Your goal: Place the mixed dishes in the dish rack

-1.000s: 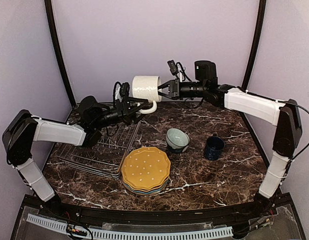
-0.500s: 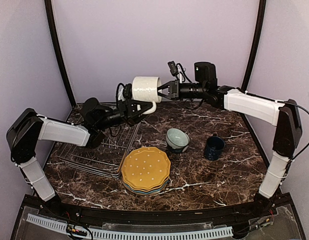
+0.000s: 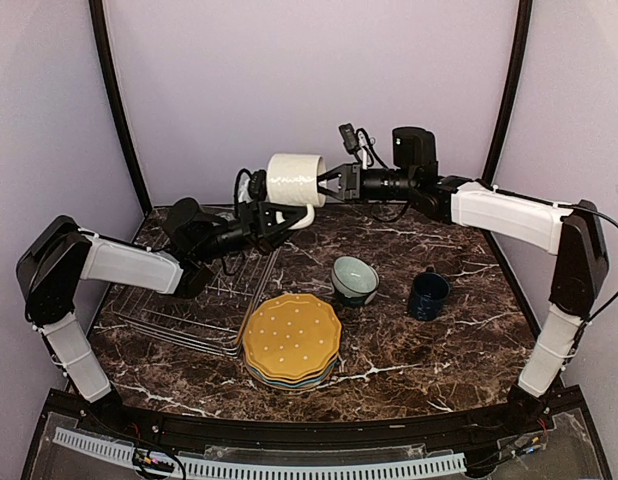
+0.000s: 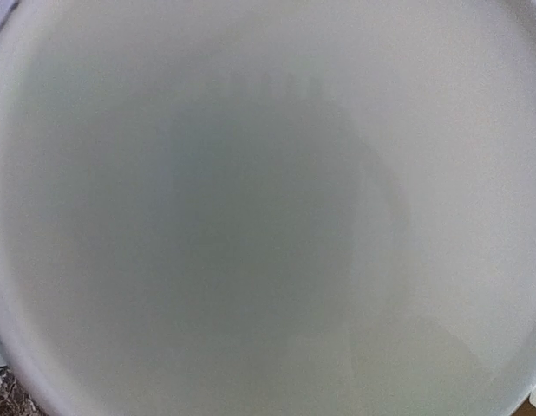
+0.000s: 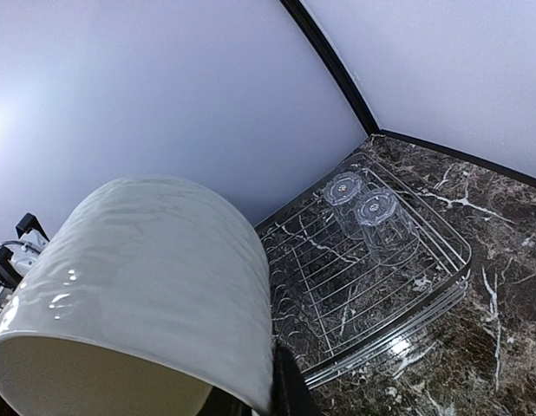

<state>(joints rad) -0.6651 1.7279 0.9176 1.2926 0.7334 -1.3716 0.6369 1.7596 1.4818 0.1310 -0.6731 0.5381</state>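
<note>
My right gripper (image 3: pixel 325 183) is shut on the rim of the cream ribbed mug (image 3: pixel 295 180) and holds it on its side in the air at the back centre. One right finger (image 5: pixel 286 386) shows against the rim of the mug (image 5: pixel 147 277). My left gripper (image 3: pixel 281 214) is shut just below the mug, its fingers on the handle (image 3: pixel 303 215). The left wrist view is filled by the mug's pale surface (image 4: pixel 268 208). The yellow dotted plate (image 3: pixel 291 336) tops a stack. The green bowl (image 3: pixel 355 277) and navy mug (image 3: pixel 428 294) stand to its right.
The dish rack (image 3: pixel 179 305) lies flat at the left under my left arm. In the right wrist view the rack (image 5: pixel 337 286) holds two clear glass tumblers (image 5: pixel 369 217) upside down at its far end. The enclosure walls stand close behind.
My left gripper has reached further right and closed in under the mug. My right gripper and the mug have shifted only slightly.
</note>
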